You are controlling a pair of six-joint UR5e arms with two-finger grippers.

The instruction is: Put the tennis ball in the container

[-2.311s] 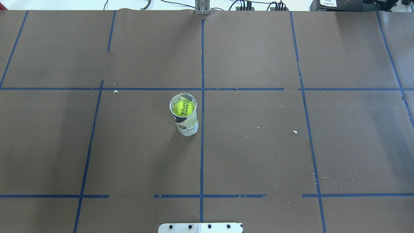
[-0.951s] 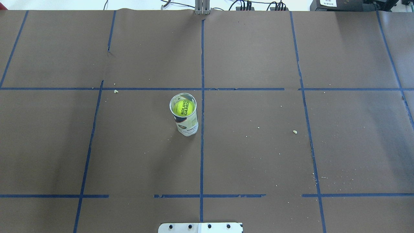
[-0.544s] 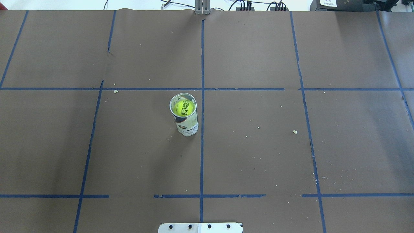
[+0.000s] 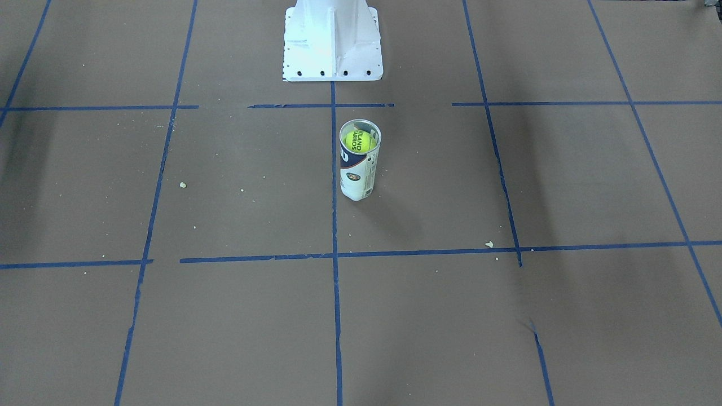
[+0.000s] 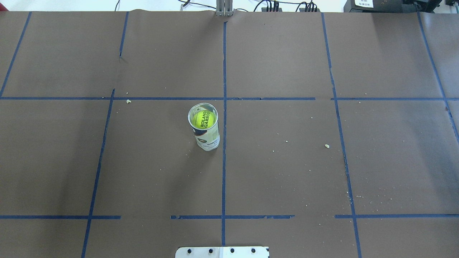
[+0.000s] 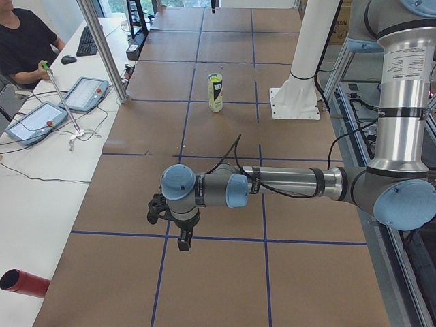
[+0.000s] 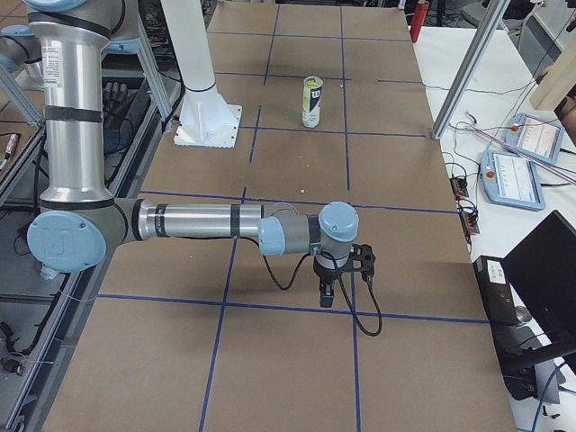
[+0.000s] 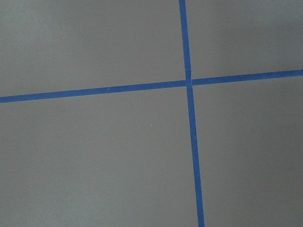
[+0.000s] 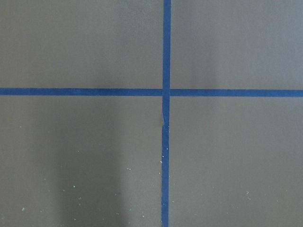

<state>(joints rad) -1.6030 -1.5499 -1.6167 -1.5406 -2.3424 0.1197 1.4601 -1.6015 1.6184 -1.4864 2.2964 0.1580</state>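
The tennis ball (image 5: 203, 119), bright yellow-green with black lettering, sits inside the container (image 5: 207, 140), a clear upright tube with a white and navy label, just left of the table's centre line. Both also show from the front, the ball (image 4: 361, 141) low in the open mouth of the tube (image 4: 357, 175). My left gripper (image 6: 181, 242) hangs over the table's left end, far from the tube (image 6: 215, 92). Over the opposite end hangs my right gripper (image 7: 326, 293), equally far from the tube (image 7: 311, 106). I cannot tell whether either is open or shut. Both wrist views show only taped paper.
The white pedestal (image 4: 331, 39) stands in front of the tube at the robot's side. Blue tape lines grid the brown paper. An operators' desk with tablets (image 6: 30, 122) and a metal post (image 6: 102, 48) borders the far edge. A red cylinder (image 6: 24, 283) lies on that desk.
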